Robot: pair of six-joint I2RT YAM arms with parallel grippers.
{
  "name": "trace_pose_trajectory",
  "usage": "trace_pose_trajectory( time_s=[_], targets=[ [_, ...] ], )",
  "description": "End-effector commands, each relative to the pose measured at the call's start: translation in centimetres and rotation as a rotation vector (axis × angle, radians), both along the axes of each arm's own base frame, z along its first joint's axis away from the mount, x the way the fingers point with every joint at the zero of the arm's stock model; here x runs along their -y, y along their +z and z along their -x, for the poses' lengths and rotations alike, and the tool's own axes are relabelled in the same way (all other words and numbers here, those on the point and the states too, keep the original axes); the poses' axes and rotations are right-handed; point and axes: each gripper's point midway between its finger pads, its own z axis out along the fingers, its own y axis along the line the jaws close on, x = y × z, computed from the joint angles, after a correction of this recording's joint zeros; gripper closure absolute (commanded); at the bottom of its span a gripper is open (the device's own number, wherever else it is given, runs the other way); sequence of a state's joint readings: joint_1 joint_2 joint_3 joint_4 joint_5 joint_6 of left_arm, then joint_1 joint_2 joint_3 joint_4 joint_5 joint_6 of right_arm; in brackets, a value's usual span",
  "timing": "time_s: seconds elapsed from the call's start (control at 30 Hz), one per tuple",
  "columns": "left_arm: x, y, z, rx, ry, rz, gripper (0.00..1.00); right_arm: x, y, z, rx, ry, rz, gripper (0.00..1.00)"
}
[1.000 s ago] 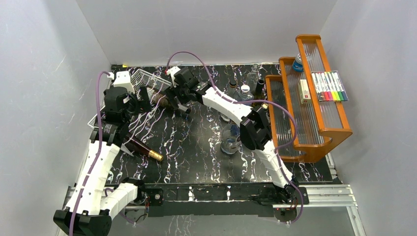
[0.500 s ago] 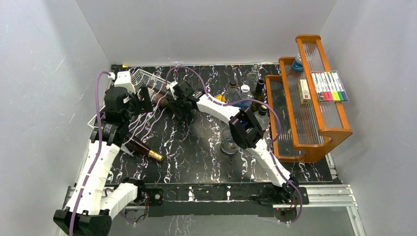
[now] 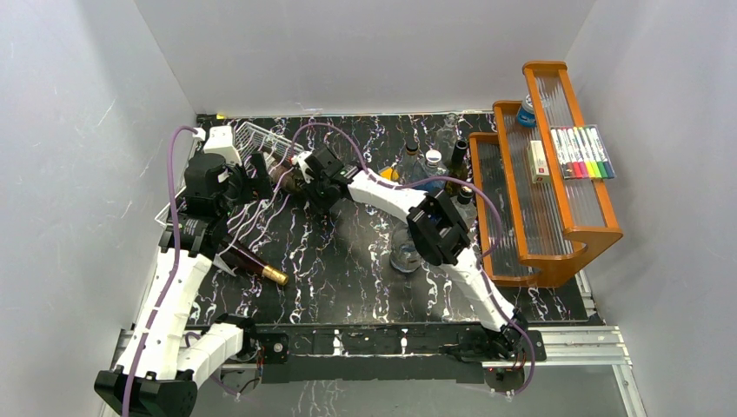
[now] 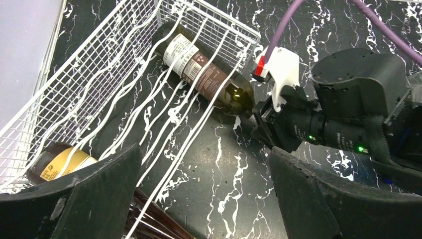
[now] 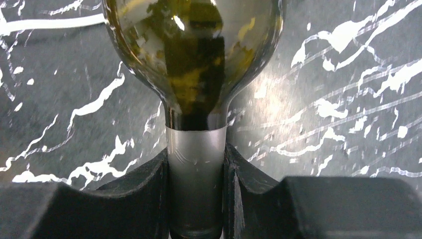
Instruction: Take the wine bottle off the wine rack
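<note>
The right gripper point(image 5: 195, 169) is clamped on the neck of the bottle point(image 4: 204, 74), one finger pressed to each side of it. The bottle lies on its side in the rack point(image 4: 99, 64), base against the back grid and neck poking out past the front wires over the table point(image 4: 219, 164). The left gripper point(image 4: 204, 199) hangs near, jaws wide, holding nothing. A second bottle point(image 4: 54, 167) lies at the rack's other end.

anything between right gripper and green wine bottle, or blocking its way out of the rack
Nothing visible: right gripper clamps the dark green glass wine bottle's neck, which pokes out of the white wire-grid rack.
</note>
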State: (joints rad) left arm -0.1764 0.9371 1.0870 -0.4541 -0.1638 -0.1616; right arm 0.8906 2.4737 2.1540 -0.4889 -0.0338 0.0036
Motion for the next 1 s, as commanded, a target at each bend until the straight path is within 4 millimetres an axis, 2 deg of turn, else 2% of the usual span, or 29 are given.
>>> trace_pose_trajectory(
  time_s=[0.0,0.1,0.3,0.57,0.8,0.97],
  targets=[
    [0.7,0.6,0.0,0.015,-0.033,0.024,0.02,-0.6,7.1,2.2,0.02,0.021,-0.121,0.85],
    [1.4,0.5,-0.2,0.019,-0.073,0.033,0.02,0.5,8.2,3.6,0.005,0.024,-0.124,0.94],
    [3.4,-0.2,-0.7,0.026,-0.183,0.061,0.02,2.4,9.2,6.5,-0.033,0.029,-0.118,1.0],
    [6.5,-1.0,-1.3,0.033,-0.367,0.097,0.02,5.1,10.2,8.9,-0.086,-0.006,-0.047,1.0],
    [8.9,-1.4,-0.8,0.067,-0.521,0.129,0.04,7.0,12.1,10.4,-0.115,-0.018,-0.029,1.0],
    [9.8,-1.4,-0.1,0.087,-0.594,0.133,0.08,8.3,13.2,11.4,-0.123,-0.018,-0.014,1.0]
  ],
)
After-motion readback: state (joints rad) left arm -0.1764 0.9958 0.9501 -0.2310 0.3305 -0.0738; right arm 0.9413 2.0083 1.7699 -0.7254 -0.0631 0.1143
